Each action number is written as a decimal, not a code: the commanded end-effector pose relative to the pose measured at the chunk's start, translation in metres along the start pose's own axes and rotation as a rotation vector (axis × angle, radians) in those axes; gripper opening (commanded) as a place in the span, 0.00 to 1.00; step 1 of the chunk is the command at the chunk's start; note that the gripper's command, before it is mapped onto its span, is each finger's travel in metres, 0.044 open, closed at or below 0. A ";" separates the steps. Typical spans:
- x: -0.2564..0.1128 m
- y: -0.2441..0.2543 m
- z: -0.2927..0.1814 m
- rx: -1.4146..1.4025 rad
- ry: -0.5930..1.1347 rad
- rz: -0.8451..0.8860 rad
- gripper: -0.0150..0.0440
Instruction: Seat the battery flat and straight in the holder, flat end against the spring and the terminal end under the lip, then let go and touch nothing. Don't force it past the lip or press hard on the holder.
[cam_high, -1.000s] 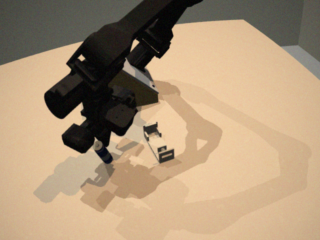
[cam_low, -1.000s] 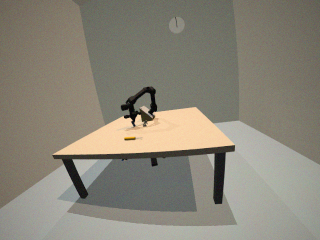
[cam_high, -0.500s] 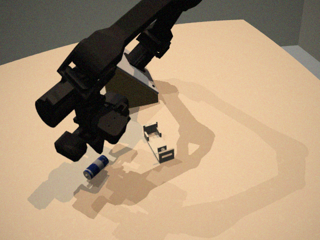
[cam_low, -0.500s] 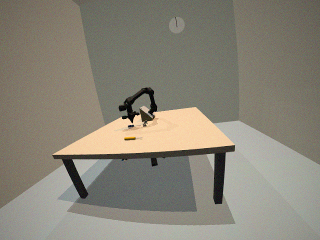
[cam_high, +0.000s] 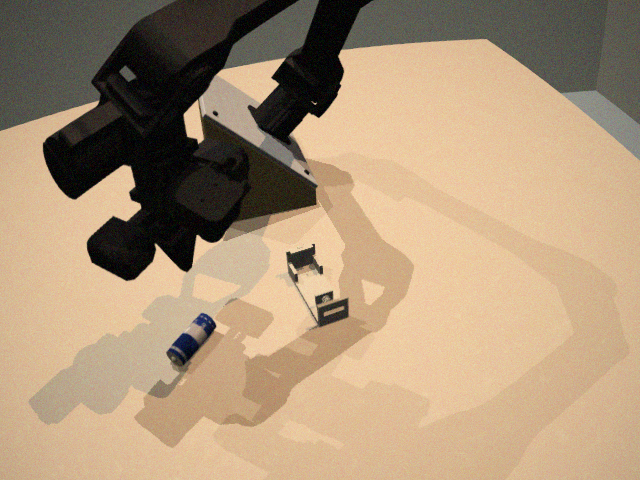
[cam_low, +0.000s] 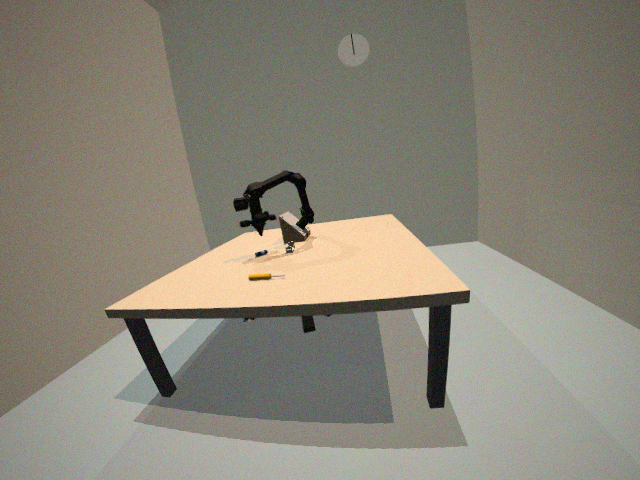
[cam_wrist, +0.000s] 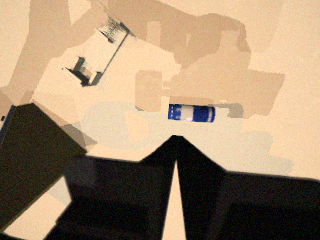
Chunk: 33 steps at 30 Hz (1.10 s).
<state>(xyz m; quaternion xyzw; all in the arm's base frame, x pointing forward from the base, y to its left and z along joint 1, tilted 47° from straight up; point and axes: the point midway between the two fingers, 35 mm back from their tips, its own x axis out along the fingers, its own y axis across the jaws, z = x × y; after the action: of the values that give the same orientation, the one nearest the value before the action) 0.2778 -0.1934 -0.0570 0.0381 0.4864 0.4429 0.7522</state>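
A blue battery with a pale band (cam_high: 191, 338) (cam_low: 261, 253) (cam_wrist: 191, 113) lies on its side on the table, apart from the holder. In the top view its end with the small terminal nub faces the lower left. The holder (cam_high: 313, 287) (cam_low: 290, 247) (cam_wrist: 104, 52) stands empty on the table, with a dark slotted end wall at its near end and a dark end with side clips at its far end. My gripper (cam_high: 188, 268) (cam_low: 261, 234) (cam_wrist: 176, 140) is shut, its fingertips together with nothing between them. It hangs above the table, clear of the battery and the holder.
A wedge-shaped block with a grey top (cam_high: 273, 180) (cam_low: 291, 229) (cam_wrist: 37, 155) stands by the arm's base, behind the holder. A screwdriver with a yellow handle (cam_low: 260, 276) lies nearer the front edge of the table (cam_low: 361, 273). Arm shadows fall around the battery and holder.
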 end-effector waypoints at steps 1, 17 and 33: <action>-0.020 0.001 -0.001 -0.003 0.004 -0.002 0.25; -0.003 -0.005 0.000 0.321 0.000 -0.002 0.48; 0.049 -0.022 0.000 1.562 -0.001 -0.003 0.67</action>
<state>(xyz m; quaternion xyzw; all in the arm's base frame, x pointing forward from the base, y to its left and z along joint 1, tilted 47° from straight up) 0.2878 -0.1879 -0.0767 0.3401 0.6311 0.2020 0.6672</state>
